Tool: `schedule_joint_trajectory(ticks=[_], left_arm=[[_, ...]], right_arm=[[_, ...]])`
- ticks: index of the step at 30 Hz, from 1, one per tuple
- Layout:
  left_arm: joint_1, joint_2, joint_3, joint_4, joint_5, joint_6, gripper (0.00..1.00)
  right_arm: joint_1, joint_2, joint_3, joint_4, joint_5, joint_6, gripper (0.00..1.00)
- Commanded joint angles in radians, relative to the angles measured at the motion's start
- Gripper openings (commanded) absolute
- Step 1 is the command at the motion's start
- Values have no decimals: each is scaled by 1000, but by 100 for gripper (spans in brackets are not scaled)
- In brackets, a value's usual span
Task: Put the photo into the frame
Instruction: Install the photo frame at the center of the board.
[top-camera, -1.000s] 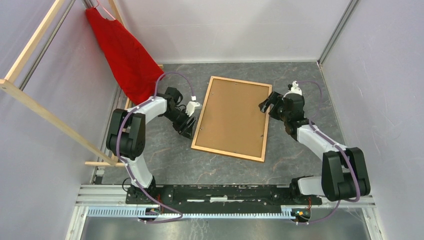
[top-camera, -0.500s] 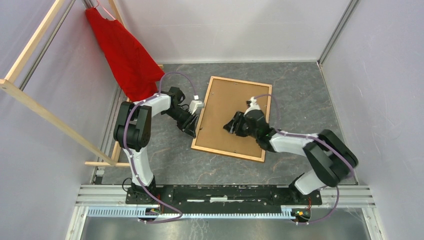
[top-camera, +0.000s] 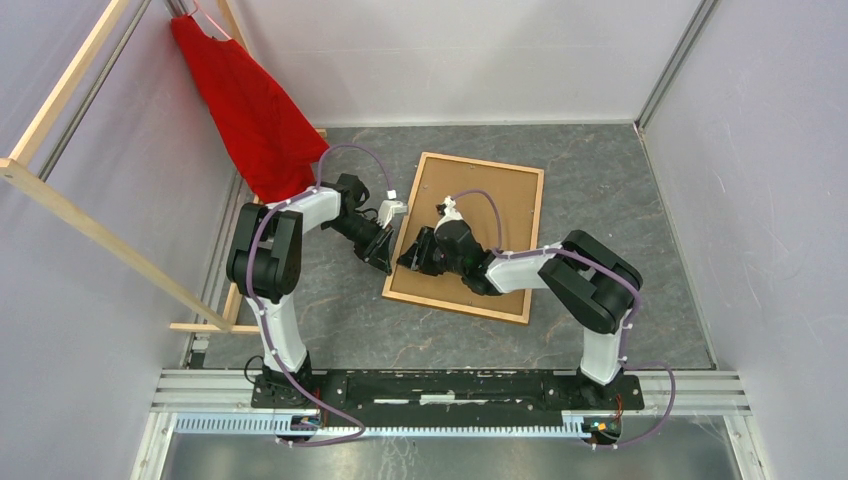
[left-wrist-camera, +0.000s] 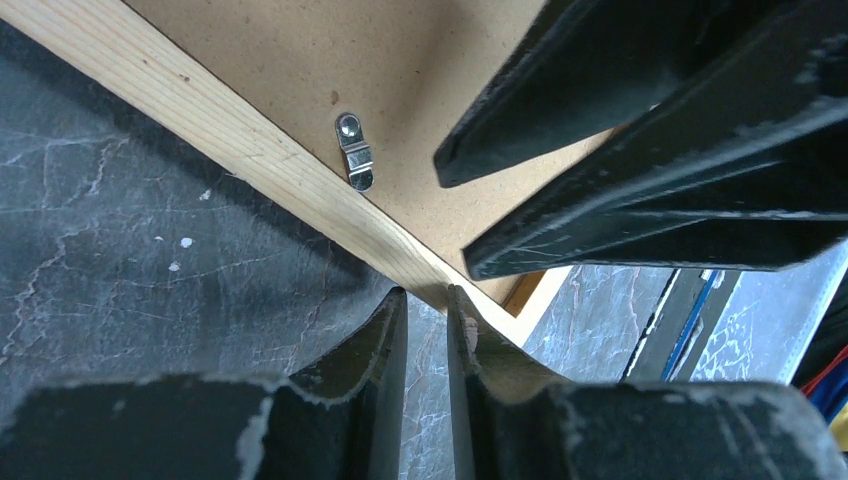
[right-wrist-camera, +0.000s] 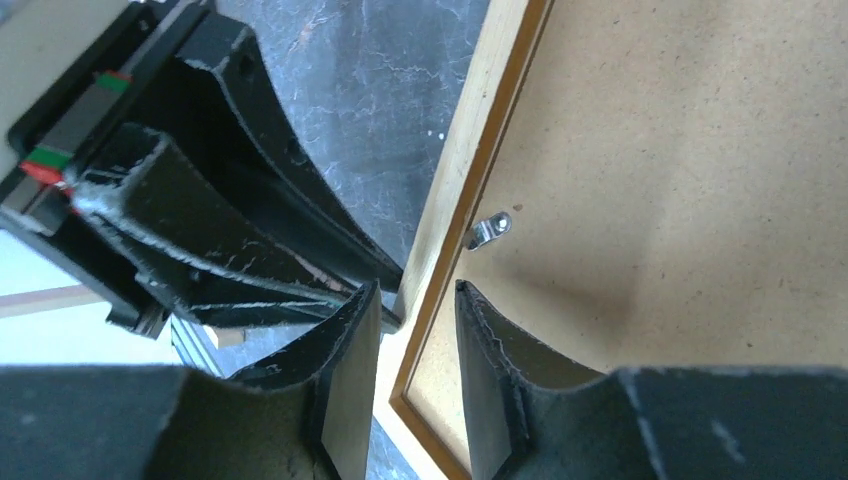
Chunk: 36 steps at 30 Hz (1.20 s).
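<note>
On the grey table (top-camera: 600, 190) the frame (top-camera: 440, 175) lies back-up. At its left rail the right gripper (right-wrist-camera: 415, 287) has both fingers just inside the wood, and the left gripper (left-wrist-camera: 427, 293) has its tips almost together at the rail's outer edge. Whether the left one actually pinches it, I cannot tell.

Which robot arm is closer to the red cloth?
Left. The left arm sits right beside the red cloth, at its lower tip; the right arm lies across the frame, farther away.
</note>
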Motion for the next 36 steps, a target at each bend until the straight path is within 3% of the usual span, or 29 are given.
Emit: schedule_joint_trajectory(ticks=[1, 36], left_arm=[[0, 5, -19, 65, -18, -1, 26], [-1, -8, -30, 73, -16, 2, 26]], right_arm=[[3, 38, 55, 16, 30, 24, 39], [3, 105, 124, -30, 86, 3, 37]])
